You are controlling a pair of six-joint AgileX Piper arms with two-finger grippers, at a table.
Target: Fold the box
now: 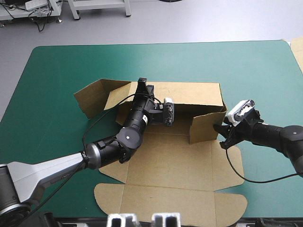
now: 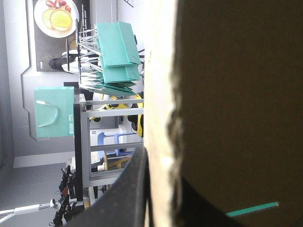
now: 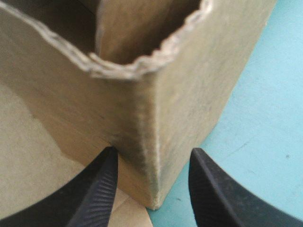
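The left hand [image 1: 141,86] pinches the brown box [image 1: 180,163] by the top edge of its raised rear wall, black fingers [image 2: 125,194] nearly closed on the board. The right hand [image 1: 221,137] stands wide, astride the standing right corner. The box lies mid-frame on the teal-green worktop [image 1: 57,61]: rear and right walls up, left flap splayed toward the upper left, front panels flat toward the bottom.

Teal-green table cover [image 1: 57,85]; spare brown board [image 1: 298,52] at table's right edge.
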